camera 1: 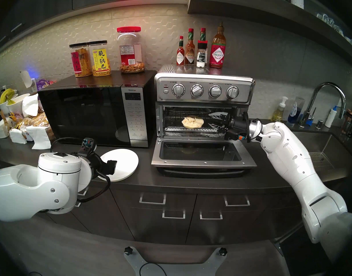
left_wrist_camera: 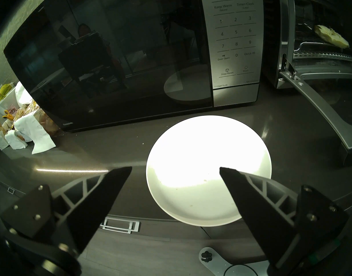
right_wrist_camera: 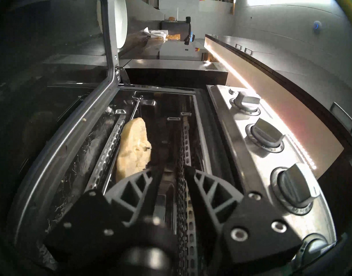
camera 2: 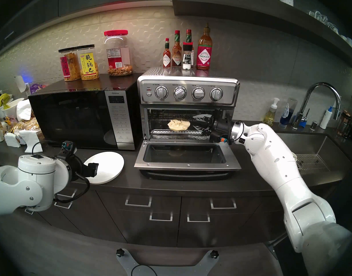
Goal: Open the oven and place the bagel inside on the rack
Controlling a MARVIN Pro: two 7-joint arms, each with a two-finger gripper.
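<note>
A dark countertop (camera 1: pixel 191 182) runs across the scene, with a steel sink (camera 1: pixel 322 148) sunk into its right end. Toward the counter's back left stands a black microwave (camera 1: pixel 87 114), snack jars (camera 1: pixel 89 59) ranged along its top. Just beside it on the right sits the oven (camera 1: pixel 204 90), sauce bottles (camera 1: pixel 199 48) on its roof and its glass door (camera 1: pixel 201 153) dropped flat toward the counter's front edge. The robot's right arm (camera 1: pixel 290 152) reaches in level from the right, across the oven's open mouth. The left arm (camera 1: pixel 51 176) hangs over the counter's front left edge. A round white plate (camera 1: pixel 127 162) lies bare near that front edge, in front of the microwave. Inside the oven cavity, the rack (camera 1: pixel 176 121) spans its width, and the bagel (camera 1: pixel 192 121) lies flat on it, left of centre and near the rack's front edge. The right gripper (camera 1: pixel 213 121) sits at the right side of the cavity, its fingers (camera 1: pixel 216 115) one above the other with a gap between them, released and empty; the tips are just beside the bagel and do not pinch it. The left gripper (left_wrist_camera: pixel 175 170) hovers above the plate's near rim, fingers (left_wrist_camera: pixel 115 182) spread wide and grasping nothing.
</note>
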